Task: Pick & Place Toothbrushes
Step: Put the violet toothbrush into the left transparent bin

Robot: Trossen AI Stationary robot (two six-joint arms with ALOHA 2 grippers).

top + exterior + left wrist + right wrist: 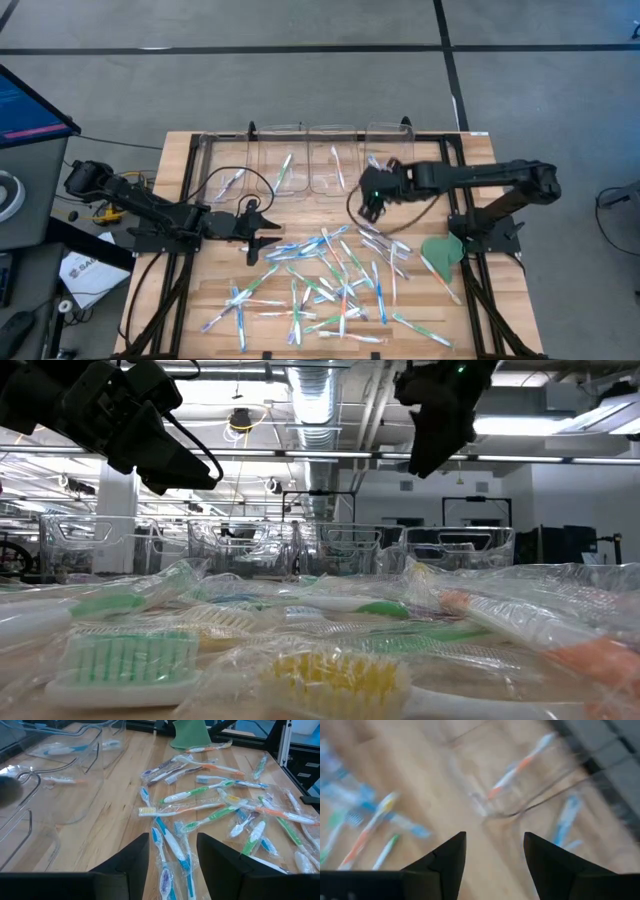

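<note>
Many wrapped toothbrushes (330,285) with blue, green, orange and purple accents lie scattered flat across the middle of the wooden table and fill the left wrist view (220,805). My left gripper (262,245) hovers open above the pile's left edge. In its wrist view (172,837), a blue-and-white toothbrush (170,845) lies below the gap, untouched. My right gripper (370,208) hangs open and empty in the air just in front of the clear bins (300,160). Its wrist view (495,837) looks down on a bin holding an orange toothbrush (512,772).
A row of clear plastic bins (340,545) stands along the table's far edge, some holding single toothbrushes (284,168). A flat green leaf-shaped piece (440,252) lies by the right arm's base. A black cable (400,222) loops under the right arm. Bare wood (105,830) lies left of the pile.
</note>
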